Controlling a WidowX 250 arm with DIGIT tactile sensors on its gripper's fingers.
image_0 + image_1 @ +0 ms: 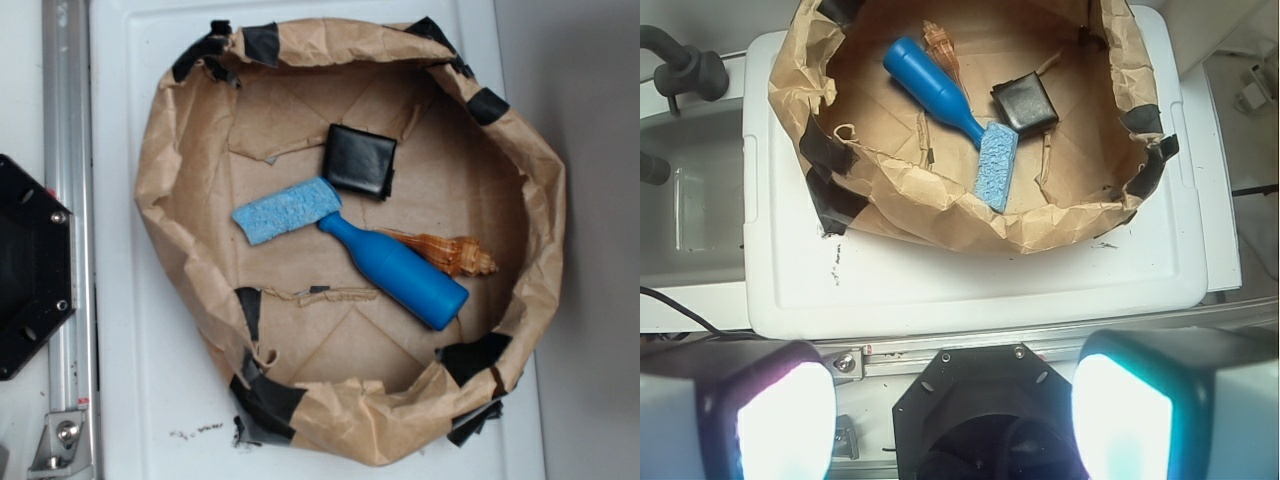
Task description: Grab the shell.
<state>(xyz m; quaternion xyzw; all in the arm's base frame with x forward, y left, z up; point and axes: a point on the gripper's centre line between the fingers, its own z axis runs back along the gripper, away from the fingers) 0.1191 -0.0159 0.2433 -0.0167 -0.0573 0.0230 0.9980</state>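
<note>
While tool (954, 415) hangs wide open, empty, ridged orange-brown shell (450, 251) lies w/ tip prob. touching blue bottle (398, 272).

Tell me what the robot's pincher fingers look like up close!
In the wrist view, the gripper shows two chunky, blurry fingers, dark grey on the outside with pale pads that glow whitish-blue. No cables or markings show on them.

Exterior view: mounted overhead, looking straight down, fairly close, the paper-lined basin (150, 180) filling most of the frame. Wrist view: set high behind the gripper (955, 405), facing down and forward across the white lid (940, 285), well back from the basin. Both views share the basin's interior, seen from different orientations.
</note>
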